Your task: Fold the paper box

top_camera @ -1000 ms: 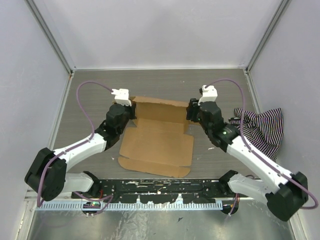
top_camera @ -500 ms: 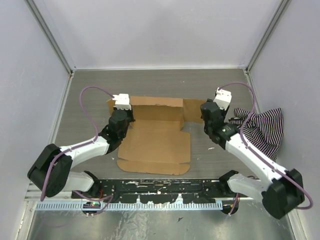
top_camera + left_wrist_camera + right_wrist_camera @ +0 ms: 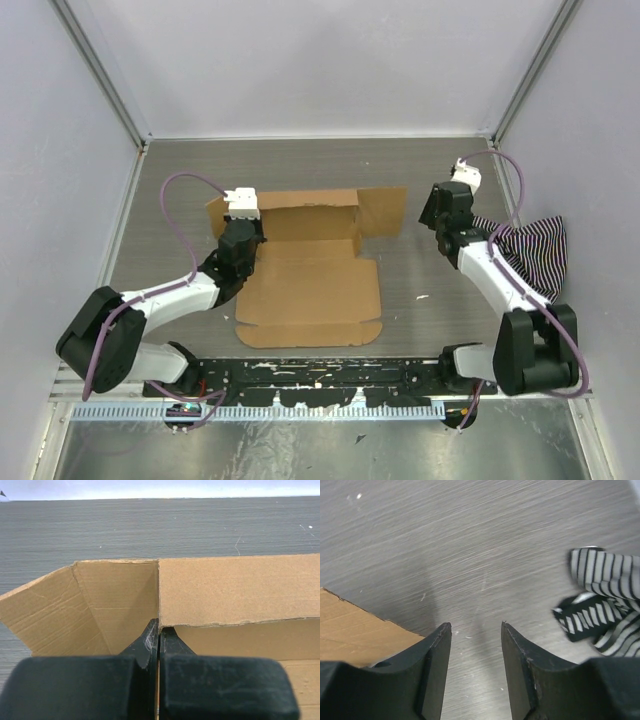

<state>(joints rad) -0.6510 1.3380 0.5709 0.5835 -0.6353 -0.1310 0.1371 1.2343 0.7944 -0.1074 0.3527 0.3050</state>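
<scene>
Brown cardboard forms the paper box (image 3: 310, 290), a die-cut sheet lying in the middle of the grey worktop (image 3: 300, 165). Its base is flat and its rear wall (image 3: 235, 587) stands upright. The left gripper (image 3: 159, 630) sits at the box's rear left corner, jaws pressed together on the cardboard edge where the rear wall meets an angled side flap (image 3: 95, 605). The right gripper (image 3: 472, 630) hovers over bare worktop, jaws apart and holding nothing, between the box's right flap (image 3: 385, 210) and a bunched black-and-white striped cloth (image 3: 530, 250).
</scene>
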